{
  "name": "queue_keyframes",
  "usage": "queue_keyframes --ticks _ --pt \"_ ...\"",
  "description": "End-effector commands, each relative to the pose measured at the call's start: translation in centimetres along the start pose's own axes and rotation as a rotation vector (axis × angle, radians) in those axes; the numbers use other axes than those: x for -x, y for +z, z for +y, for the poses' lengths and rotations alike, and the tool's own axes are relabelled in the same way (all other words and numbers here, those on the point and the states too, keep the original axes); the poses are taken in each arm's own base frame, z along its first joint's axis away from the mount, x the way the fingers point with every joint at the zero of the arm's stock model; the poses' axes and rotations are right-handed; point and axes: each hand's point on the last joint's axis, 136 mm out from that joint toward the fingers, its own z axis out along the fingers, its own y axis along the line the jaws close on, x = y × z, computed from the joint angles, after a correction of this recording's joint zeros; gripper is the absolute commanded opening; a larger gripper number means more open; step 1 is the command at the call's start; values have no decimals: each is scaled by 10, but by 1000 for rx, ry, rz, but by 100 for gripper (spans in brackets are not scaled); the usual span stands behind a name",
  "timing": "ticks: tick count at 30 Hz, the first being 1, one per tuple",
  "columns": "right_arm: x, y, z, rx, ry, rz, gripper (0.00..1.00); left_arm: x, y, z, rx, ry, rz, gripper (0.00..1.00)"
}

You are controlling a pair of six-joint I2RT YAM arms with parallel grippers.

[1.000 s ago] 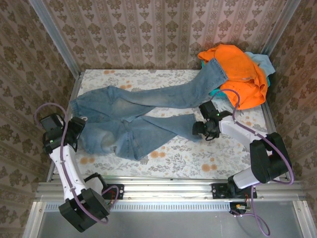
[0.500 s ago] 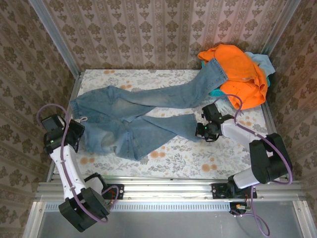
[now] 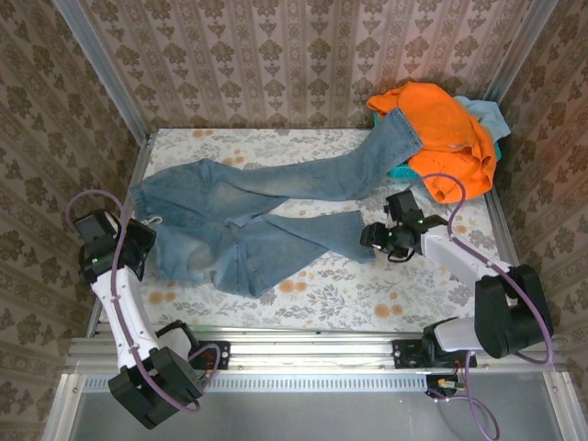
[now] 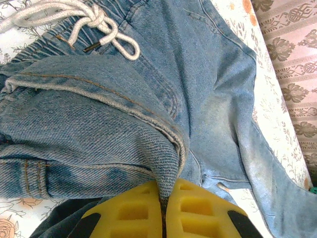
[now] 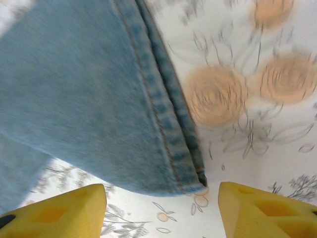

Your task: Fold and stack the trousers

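Left gripper (image 4: 162,193): my yellow pads (image 4: 198,208) are pressed together on a raised fold of faded denim at the waist end of the trousers (image 3: 248,220), by the left edge of the surface (image 3: 367,294).
Drawstring (image 4: 84,20): a white knotted cord lies loose on the waistband, just beyond the fold I pinch.
Right gripper (image 5: 161,198): my fingers (image 5: 262,208) are spread wide and clamp nothing. The stitched hem of the near leg lies on the floral surface between and just ahead of them, right of the middle.
Trousers: light-blue jeans spread across the surface. The waist is bunched at the left edge, and the near leg runs toward the middle right. The far leg stretches along the far side to the far right corner.
Orange garment (image 3: 450,129): heaped in the far right corner, with the cuff of the far leg draped over its near-left side.
Turquoise cloth (image 3: 482,112): showing from behind the orange heap, against the right edge.
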Motion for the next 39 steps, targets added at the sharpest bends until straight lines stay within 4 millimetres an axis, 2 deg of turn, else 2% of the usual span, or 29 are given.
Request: queue_keyframes --ticks 1,4,7,9,11,14,18,21,26,30,32,35,39 --pt "-9 19 2 43 43 54 62 4 -3 -12 -48 8 -10 0" --pt "-16 32 3 73 69 97 57 4 -3 -11 -45 8 -8 0" --pt "-14 34 9 104 75 101 34 4 -3 -11 -45 12 -10 0" --pt "-9 29 11 106 71 77 12 4 -3 -11 -45 12 -12 0" --pt "-1 19 14 109 60 35 0 5 -4 -13 -49 12 -13 0" --pt "18 -3 18 85 26 -49 0 9 -5 -15 -49 20 -23 0" --pt "54 -52 37 113 -2 -206 0 16 -7 -20 -57 16 -33 0" --pt "83 -97 46 123 -3 -331 0 23 -9 -23 -56 18 -49 0" --pt "121 -172 33 140 70 -520 0 36 -13 -28 -57 8 -76 0" --pt "125 -219 11 98 136 -616 0 45 -13 -31 -63 -5 -88 0" --pt "120 -233 1 78 167 -648 0 47 -12 -32 -66 -8 -89 0" --pt "105 -245 -12 58 196 -683 0 50 -12 -33 -68 -12 -94 0" --pt "79 -259 -11 92 185 -694 0 49 -11 -33 -71 -13 -93 0"
